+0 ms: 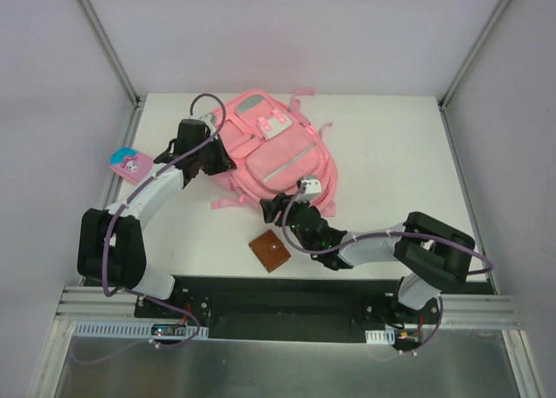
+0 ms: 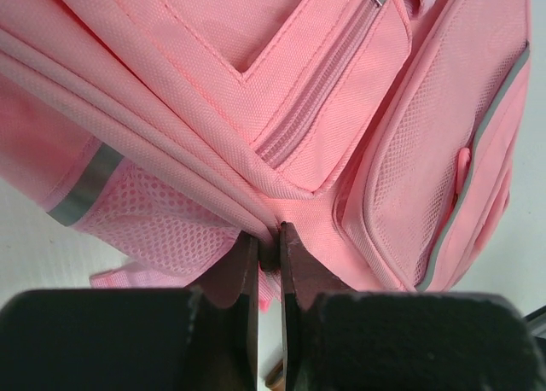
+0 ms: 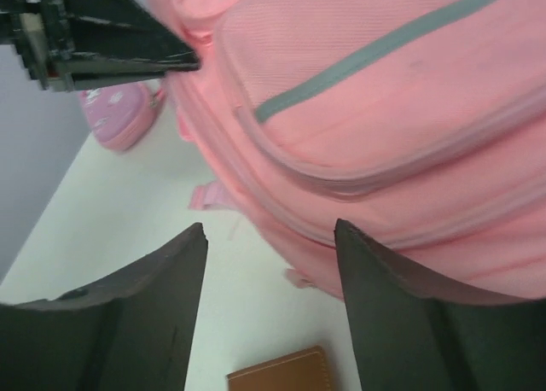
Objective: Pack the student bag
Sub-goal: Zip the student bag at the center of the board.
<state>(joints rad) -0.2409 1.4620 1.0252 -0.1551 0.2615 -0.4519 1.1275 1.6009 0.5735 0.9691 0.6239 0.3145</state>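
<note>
So the biggest thing here is the white table [image 1: 391, 155], and the pink student bag [image 1: 269, 155] lies flat on it toward the far side, front pockets up, grey reflective strip showing. It has the two sets of fingers by it: one at its left edge, the other at its near bottom corner.

The left gripper [image 2: 269, 237] is pinched tight on the student bag. From the left wrist you can see both fingers closed onto a fold of pink fabric right at a seam, with the mesh side pocket just to the left of the fingertips and the zipped front pocket straight ahead of them.

The right gripper [image 3: 270, 229] is spread wide with nothing between the fingers. The bag's lower front pocket sits just past the fingertips, not touching as far as I can tell.

A brown leather-looking square [image 1: 270, 251] lies flat on the table underneath and slightly behind the right fingers, apart from the bag.

A small pink cartoon pencil case [image 1: 130, 163] sits well off to the outer side of the left fingers, by the table's left edge.
</note>
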